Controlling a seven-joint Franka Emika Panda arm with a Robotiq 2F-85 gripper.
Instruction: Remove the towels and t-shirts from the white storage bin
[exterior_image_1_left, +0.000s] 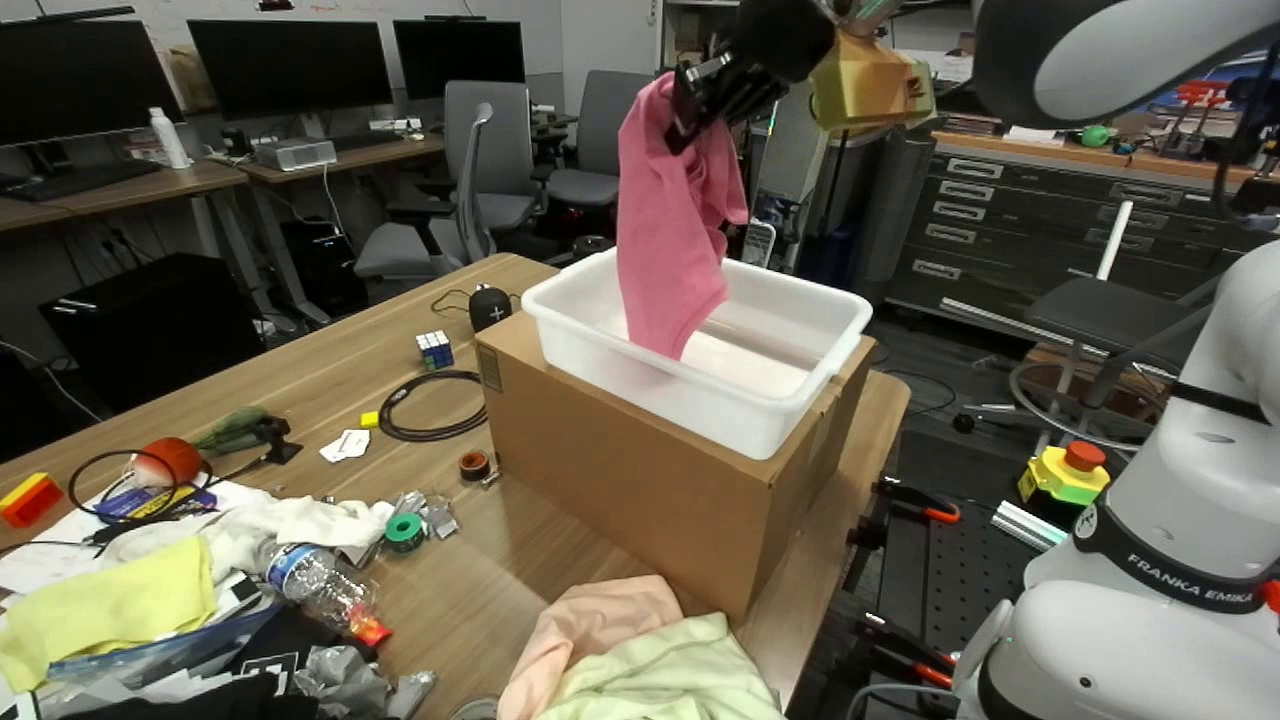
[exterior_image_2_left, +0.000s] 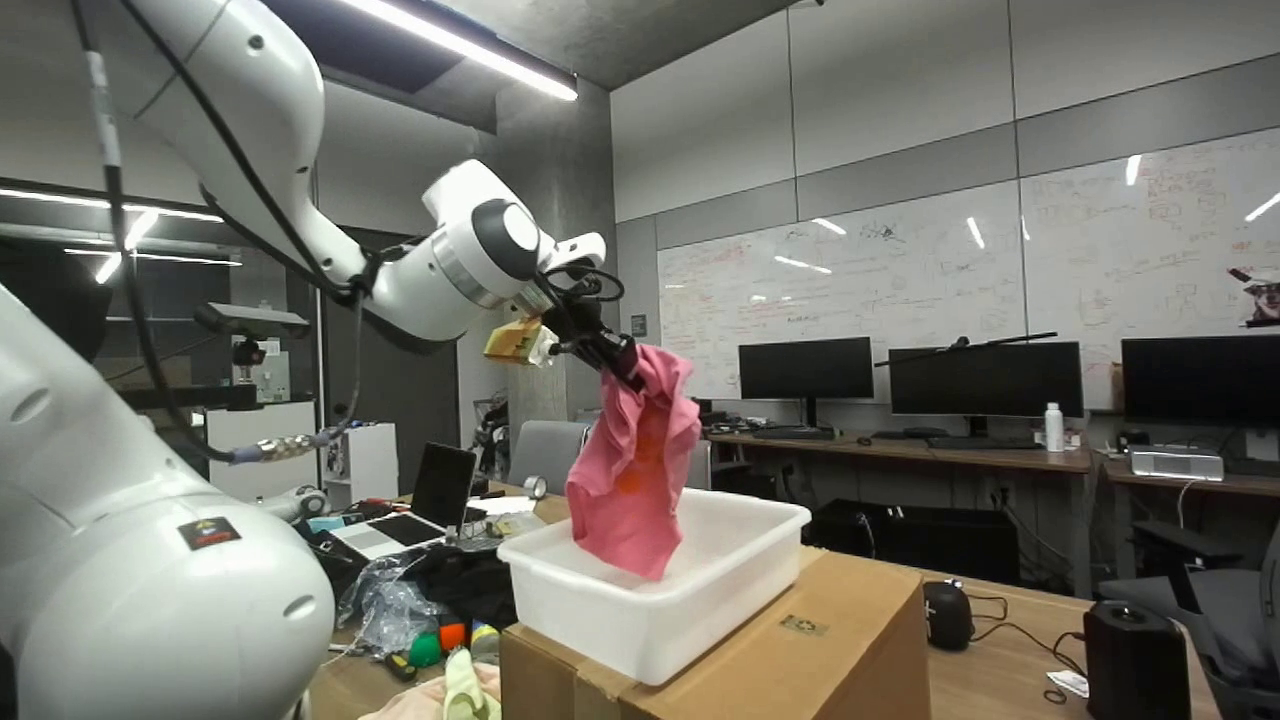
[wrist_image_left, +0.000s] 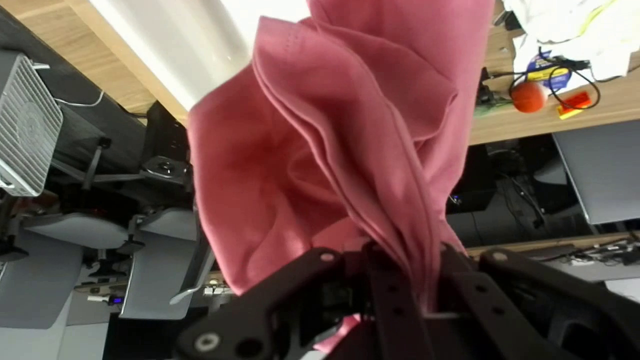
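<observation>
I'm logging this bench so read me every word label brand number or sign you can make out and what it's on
"FRANKA EMIKA": on the arm.
"+": on the speaker.
Too small or blurred to read: writing on the whiteboard; print on the bottle; sticker on the box; any other print.
No number is legible.

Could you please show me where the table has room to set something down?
Bare tabletop shows between the box, green tape and peach cloth, and between the cube and green object. It is crowded around the bottle and orange ball.
</observation>
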